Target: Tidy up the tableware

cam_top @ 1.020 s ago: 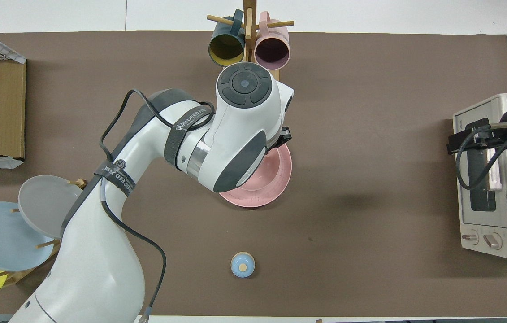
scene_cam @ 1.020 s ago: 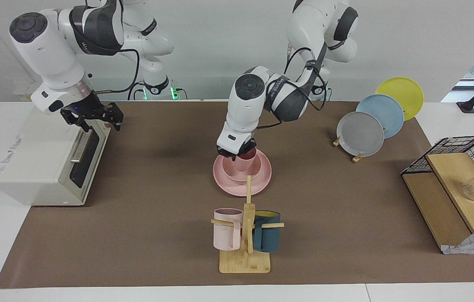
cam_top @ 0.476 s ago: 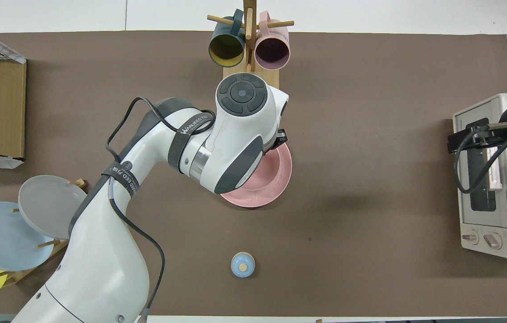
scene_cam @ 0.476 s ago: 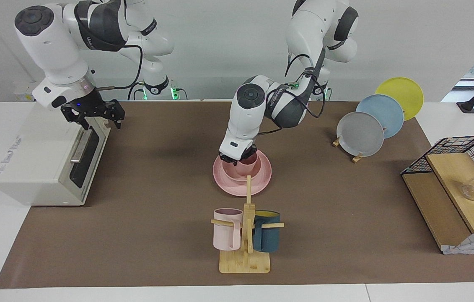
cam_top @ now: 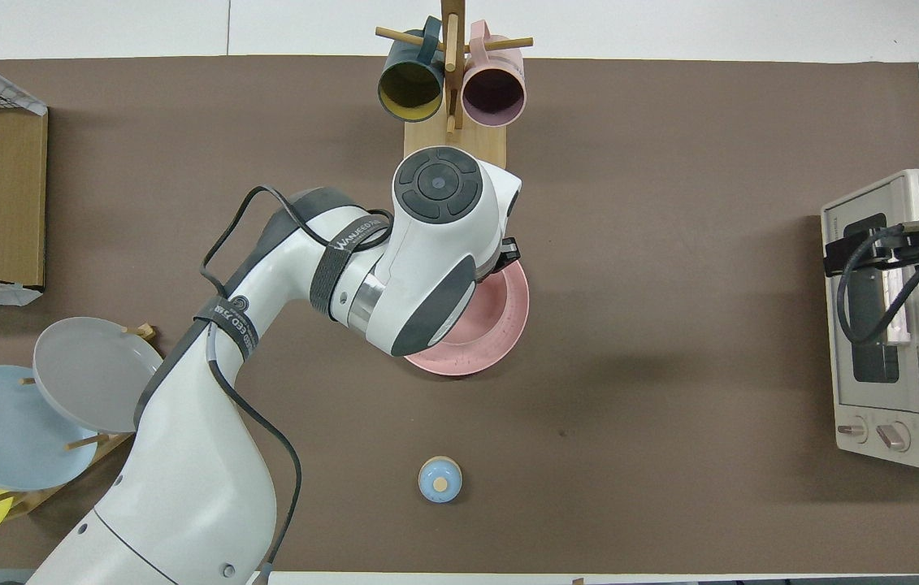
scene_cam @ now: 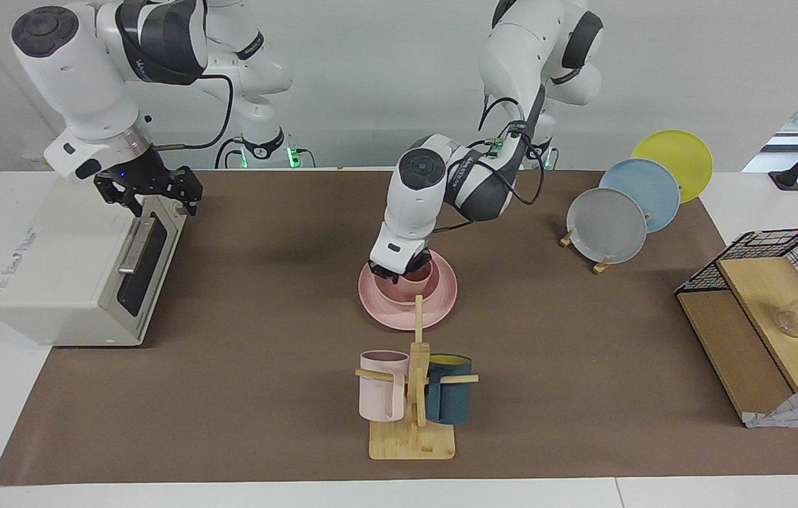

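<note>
The pink plate (scene_cam: pixel 442 300) lies mid-table, and also shows in the overhead view (cam_top: pixel 500 345). The pink bowl (scene_cam: pixel 393 291) stands on it. The small pink cup (scene_cam: pixel 421 274) sits upright inside the bowl. My left gripper (scene_cam: pixel 399 267) reaches down from above and is shut on the cup's rim. In the overhead view my left arm's wrist hides the cup and most of the bowl. My right gripper (scene_cam: pixel 148 189) hangs open and empty over the top front edge of the toaster oven (scene_cam: pixel 74 275), apart from the tableware.
A wooden mug tree (scene_cam: pixel 413 441) with a pale pink mug (scene_cam: pixel 381 386) and a teal mug (scene_cam: pixel 449 398) stands just farther from the robots than the plate. A rack holds grey (scene_cam: pixel 607 224), blue and yellow plates. A wire-and-wood shelf (scene_cam: pixel 758 317) stands at the left arm's end. A small blue knob (cam_top: pixel 439 479) lies nearer to the robots.
My left gripper has lowered the cup down into the bowl. My right gripper has shifted a little over the oven, toward the right arm's end of the table.
</note>
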Controlling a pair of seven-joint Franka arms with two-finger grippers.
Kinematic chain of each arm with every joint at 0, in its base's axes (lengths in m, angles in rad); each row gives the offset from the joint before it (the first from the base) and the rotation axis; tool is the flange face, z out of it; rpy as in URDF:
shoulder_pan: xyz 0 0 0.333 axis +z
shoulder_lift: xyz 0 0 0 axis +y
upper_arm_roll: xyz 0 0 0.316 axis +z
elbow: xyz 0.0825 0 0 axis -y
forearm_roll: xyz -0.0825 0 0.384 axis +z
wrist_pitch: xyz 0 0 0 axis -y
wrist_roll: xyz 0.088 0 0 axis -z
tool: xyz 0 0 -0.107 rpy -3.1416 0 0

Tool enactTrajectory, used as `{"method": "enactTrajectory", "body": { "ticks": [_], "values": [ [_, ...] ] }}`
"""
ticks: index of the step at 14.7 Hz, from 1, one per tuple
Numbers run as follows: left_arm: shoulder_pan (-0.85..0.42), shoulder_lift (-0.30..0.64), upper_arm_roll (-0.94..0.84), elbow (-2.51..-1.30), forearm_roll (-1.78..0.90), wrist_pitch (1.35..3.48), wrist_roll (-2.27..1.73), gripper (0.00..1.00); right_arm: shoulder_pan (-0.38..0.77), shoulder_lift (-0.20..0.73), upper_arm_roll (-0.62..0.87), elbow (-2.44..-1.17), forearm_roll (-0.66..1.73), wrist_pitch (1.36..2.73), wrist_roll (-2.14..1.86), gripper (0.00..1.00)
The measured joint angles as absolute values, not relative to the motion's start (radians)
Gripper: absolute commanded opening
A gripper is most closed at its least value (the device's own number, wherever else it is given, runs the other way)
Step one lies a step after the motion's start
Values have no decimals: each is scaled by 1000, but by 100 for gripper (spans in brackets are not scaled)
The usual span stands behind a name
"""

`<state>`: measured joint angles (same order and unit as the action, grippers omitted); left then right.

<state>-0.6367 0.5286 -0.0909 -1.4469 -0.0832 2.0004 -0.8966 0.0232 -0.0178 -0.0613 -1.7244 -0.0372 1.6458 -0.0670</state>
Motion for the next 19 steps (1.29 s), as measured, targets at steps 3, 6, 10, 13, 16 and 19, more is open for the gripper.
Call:
{"method": "enactTrajectory", "body": {
  "ticks": [3,6,10,13,16,19],
  "values": [
    [-637,528,-91,-1447,-83,2001,-897,100,2,-18,-57,-1724,-37,1644,-67,100],
    [-636,522,-89,-1444,-65,1993,-897,100,0,-16,-58,-1716,-37,1618,-67,100],
    [-585,422,-74,-1430,-55,1886,-853,100,-3,-15,-75,-1690,-37,1583,-67,100],
    [-480,309,-69,-1430,-52,1766,-722,100,-4,-16,-108,-1657,-23,1581,-67,100],
    [-331,225,-64,-1432,-51,1663,-523,100,3,-18,-107,-1637,-22,1581,-67,100],
    [-168,171,-62,-1440,-51,1577,-289,100,4,-18,-108,-1637,-22,1581,-67,100]
  ]
}}
